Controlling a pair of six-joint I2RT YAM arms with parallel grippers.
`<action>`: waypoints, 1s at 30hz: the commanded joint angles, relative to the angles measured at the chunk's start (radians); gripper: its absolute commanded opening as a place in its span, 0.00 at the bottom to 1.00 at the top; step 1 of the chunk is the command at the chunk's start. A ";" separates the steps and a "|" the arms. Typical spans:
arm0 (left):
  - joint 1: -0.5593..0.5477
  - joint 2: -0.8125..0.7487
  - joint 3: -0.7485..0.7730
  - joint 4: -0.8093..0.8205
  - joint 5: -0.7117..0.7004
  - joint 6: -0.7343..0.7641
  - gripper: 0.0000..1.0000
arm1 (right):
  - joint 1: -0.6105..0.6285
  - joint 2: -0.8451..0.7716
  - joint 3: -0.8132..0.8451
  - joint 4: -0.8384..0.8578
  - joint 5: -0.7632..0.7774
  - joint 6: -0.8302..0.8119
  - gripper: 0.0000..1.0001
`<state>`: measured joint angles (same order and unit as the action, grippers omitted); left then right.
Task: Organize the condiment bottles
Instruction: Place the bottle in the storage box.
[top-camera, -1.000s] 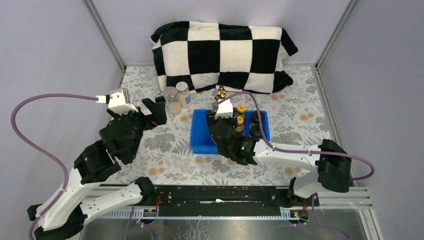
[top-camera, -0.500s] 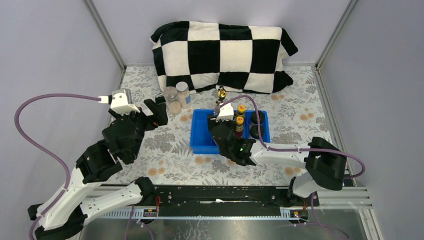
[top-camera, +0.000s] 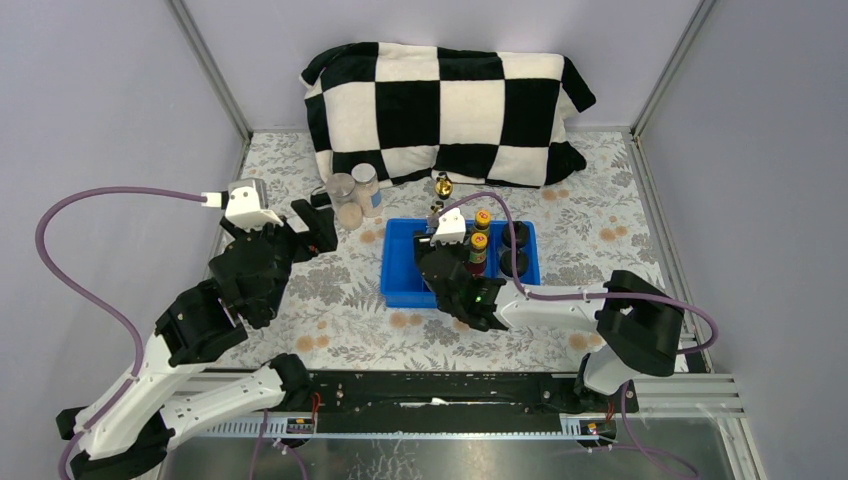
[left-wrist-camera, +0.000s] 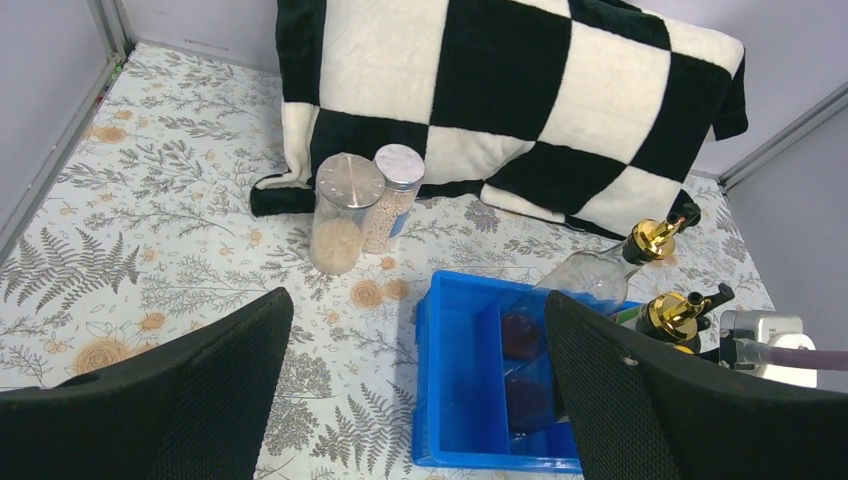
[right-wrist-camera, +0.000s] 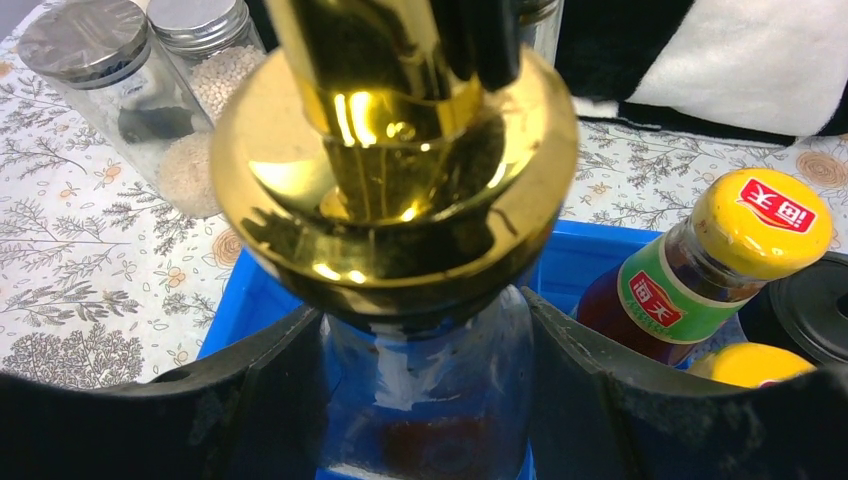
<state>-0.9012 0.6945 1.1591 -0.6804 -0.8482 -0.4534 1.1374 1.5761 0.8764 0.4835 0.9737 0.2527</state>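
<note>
Two clear grey-lidded jars (left-wrist-camera: 337, 215) holding pale grains stand upright side by side on the desk (top-camera: 330, 290). Two red-brown sauce bottles with yellow caps (top-camera: 482, 222) and two black-capped shakers (top-camera: 515, 236) stand upright in the blue plastic tray (top-camera: 398, 262). One clear gold-topped bottle (top-camera: 441, 187) stands inside it, at the back. The second gold-topped bottle (right-wrist-camera: 400, 200) is upright, clamped in the right claw (right-wrist-camera: 425, 400) in the tray's second compartment from the left.

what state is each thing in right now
blue tray, partly filled
held gold-topped bottle, upright in the tray, gripped
other gold-topped bottle, standing free in the tray, at the back
sauce bottles, capped, upright in the tray
black-capped shakers, capped, in the tray
grey-lidded jars, lidded, upright on the table outside the tray
left gripper, open, empty
right gripper, shut on the held gold-topped bottle
</note>
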 joint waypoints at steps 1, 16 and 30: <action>0.007 -0.008 -0.012 0.041 -0.024 0.001 0.99 | -0.010 -0.004 0.013 0.093 0.025 0.047 0.09; 0.006 -0.009 -0.014 0.046 -0.020 -0.004 0.99 | -0.017 0.000 0.011 0.044 0.039 0.064 0.10; 0.005 -0.009 -0.033 0.070 -0.016 -0.013 0.99 | -0.023 -0.013 0.038 -0.121 0.035 0.094 0.10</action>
<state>-0.9012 0.6857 1.1381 -0.6624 -0.8482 -0.4538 1.1290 1.5818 0.8871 0.4374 0.9771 0.3080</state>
